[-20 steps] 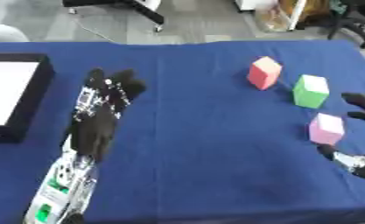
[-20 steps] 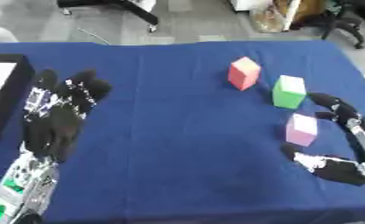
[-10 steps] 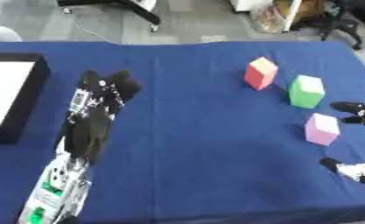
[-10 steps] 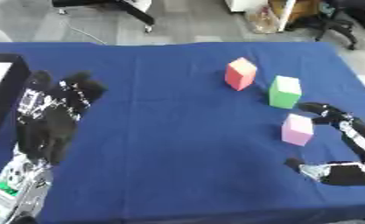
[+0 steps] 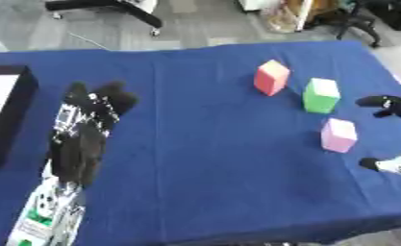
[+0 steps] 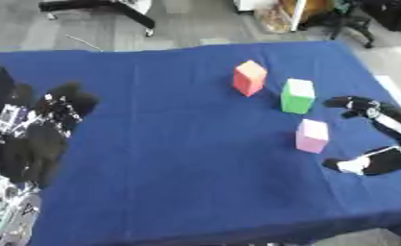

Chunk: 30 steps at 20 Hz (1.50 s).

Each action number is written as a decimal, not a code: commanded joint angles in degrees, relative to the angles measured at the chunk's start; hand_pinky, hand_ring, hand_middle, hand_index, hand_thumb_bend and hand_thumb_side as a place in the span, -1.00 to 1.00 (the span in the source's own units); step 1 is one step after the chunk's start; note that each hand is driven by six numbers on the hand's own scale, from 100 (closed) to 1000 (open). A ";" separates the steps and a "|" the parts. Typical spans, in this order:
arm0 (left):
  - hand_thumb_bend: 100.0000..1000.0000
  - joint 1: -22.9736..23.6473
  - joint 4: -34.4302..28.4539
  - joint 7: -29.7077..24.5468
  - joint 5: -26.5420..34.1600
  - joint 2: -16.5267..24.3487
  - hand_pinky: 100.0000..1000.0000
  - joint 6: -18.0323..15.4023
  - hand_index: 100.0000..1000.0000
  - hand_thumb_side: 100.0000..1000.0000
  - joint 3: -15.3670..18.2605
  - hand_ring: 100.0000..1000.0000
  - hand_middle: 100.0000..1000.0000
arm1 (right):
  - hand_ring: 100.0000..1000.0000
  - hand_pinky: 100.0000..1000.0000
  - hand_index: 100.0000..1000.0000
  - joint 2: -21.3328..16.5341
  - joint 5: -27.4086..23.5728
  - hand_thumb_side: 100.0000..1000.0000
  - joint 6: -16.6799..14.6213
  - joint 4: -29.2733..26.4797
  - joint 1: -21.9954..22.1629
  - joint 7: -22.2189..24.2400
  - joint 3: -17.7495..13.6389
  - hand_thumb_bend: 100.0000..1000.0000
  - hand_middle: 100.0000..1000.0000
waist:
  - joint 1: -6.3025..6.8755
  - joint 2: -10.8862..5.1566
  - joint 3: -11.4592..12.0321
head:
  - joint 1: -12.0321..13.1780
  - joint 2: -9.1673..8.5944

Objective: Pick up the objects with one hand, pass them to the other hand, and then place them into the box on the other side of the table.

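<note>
Three blocks stand on the blue table (image 5: 203, 144): a red one (image 5: 270, 77), a green one (image 5: 321, 95) and a pink one (image 5: 338, 135). My right hand (image 6: 380, 137) is at the right edge, open, its fingers and thumb spread to the right of the pink block (image 6: 311, 136) without touching it. My left hand (image 5: 85, 129) is held open above the left side of the table, fingers pointing away. A black box with a white inside (image 5: 8, 113) sits at the far left edge.
Beyond the table's far edge lie grey floor, a chair base (image 5: 111, 7) and clutter. The table's front edge runs along the bottom of both views.
The whole picture has shifted a little as the camera moved. My right hand has drawn slightly toward the right edge; the blocks and left hand stay put.
</note>
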 commanded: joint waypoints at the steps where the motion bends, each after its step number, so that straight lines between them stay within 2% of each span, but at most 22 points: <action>1: -0.45 -0.46 -1.20 -0.09 -0.05 0.57 0.88 0.04 0.64 0.86 -0.01 0.52 0.27 | 0.93 0.69 0.86 -2.24 -0.19 -0.69 -0.24 3.50 -2.06 1.28 -0.69 0.03 0.80 | -0.06 -0.71 0.10 | -1.50 -0.17; 10: -0.45 -0.60 -1.24 -0.13 0.02 0.46 0.88 0.09 0.64 0.86 -0.05 0.52 0.27 | 0.94 0.69 0.86 -0.53 1.08 -0.70 -1.28 12.14 -6.54 3.43 -0.44 0.02 0.79 | 0.07 -0.72 0.46 | -3.69 -0.17; 30: -0.44 -0.66 -1.32 -0.15 0.12 0.23 0.88 0.16 0.64 0.86 -0.14 0.52 0.26 | 0.92 0.69 0.84 4.71 5.79 -0.72 -2.92 24.56 -13.76 5.92 0.83 0.00 0.74 | 0.34 -0.69 1.11 | -4.57 -0.17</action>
